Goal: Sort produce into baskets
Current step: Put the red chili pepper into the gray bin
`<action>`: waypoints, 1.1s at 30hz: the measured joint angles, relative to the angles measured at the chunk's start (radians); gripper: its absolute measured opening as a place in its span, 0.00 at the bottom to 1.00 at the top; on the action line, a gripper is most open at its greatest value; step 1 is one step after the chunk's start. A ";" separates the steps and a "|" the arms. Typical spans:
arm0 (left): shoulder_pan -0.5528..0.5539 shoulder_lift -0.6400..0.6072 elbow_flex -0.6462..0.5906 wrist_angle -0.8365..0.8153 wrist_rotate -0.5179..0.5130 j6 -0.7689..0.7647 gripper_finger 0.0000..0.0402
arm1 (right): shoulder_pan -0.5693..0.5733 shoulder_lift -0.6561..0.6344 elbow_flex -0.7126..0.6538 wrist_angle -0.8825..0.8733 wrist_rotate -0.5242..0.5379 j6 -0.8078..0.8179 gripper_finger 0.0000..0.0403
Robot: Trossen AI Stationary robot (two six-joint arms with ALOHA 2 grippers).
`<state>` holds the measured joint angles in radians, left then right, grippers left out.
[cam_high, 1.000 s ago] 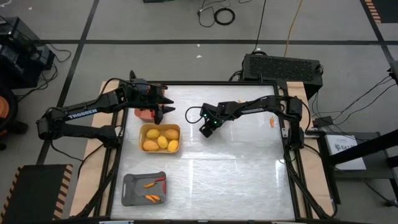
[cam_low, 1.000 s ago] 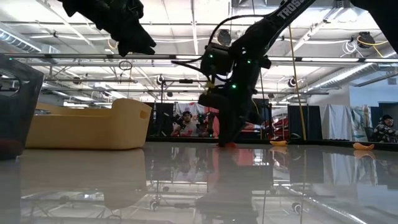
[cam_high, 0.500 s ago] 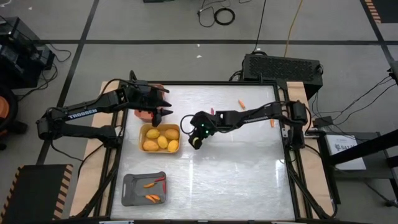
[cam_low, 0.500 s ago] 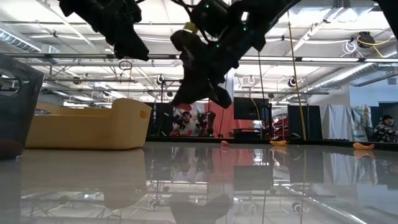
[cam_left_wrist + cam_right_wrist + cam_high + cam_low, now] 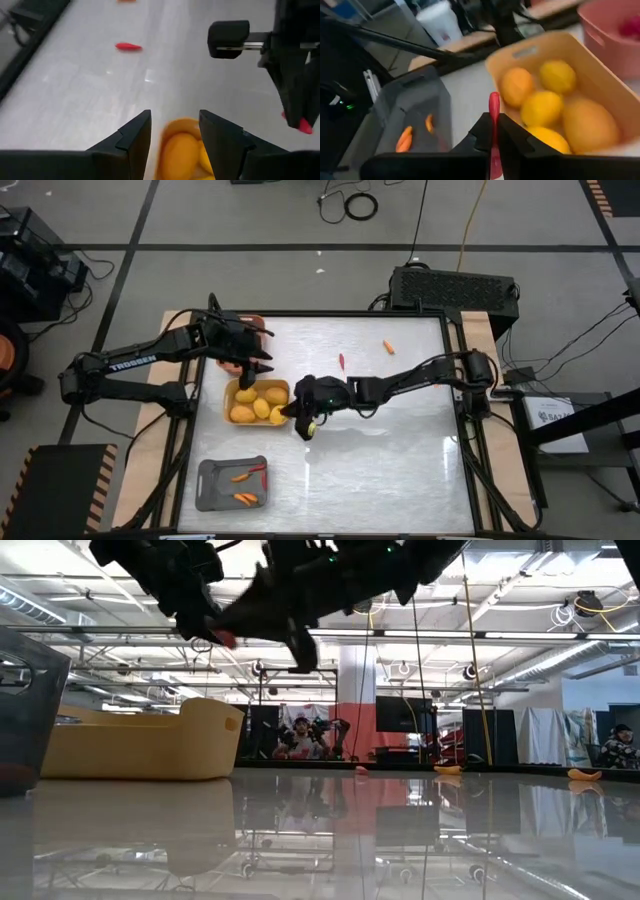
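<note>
A thin red stick [image 5: 493, 114] stands pinched between the closed fingers of the right gripper [image 5: 492, 131], its long axis running straight out from the fingertips, with its free end toward the yellow basket [image 5: 592, 85]. In the high view that gripper [image 5: 303, 423] hangs just off the yellow basket's [image 5: 229, 389] corner nearest it, the right arm stretched low and nearly straight across the table from its base at the right edge. The basket just ahead of the fingers holds several yellow-orange fruits [image 5: 542, 107]. Farther off on one side lies the grey basket [image 5: 422, 95], with three orange sticks [image 5: 405, 138] and red ones in it; on the other side the salmon basket [image 5: 607, 35] shows something red inside.

The left gripper [image 5: 258, 364] hovers over the gap between the salmon and yellow baskets, its fingers [image 5: 131, 135] standing partly apart with nothing between them. The left arm is bent at the elbow, and its forearm carries the white word "TROSSEN" [image 5: 133, 363].

Beyond the right gripper, on the bare table [image 5: 400, 450], a red stick [image 5: 341, 361] lies pointing away from the arms' side, and an orange stick [image 5: 388, 347] lies slantwise near it.
</note>
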<state>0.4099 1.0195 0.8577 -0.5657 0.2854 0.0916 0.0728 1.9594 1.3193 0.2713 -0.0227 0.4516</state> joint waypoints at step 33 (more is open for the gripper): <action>-0.052 0.000 0.000 -0.033 0.028 0.002 0.43 | 0.152 0.423 0.243 0.555 -0.193 0.055 0.29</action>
<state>0.3576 1.0191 0.8577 -0.5991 0.3130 0.0937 0.2252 2.3829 1.5623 0.8264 -0.2161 0.5061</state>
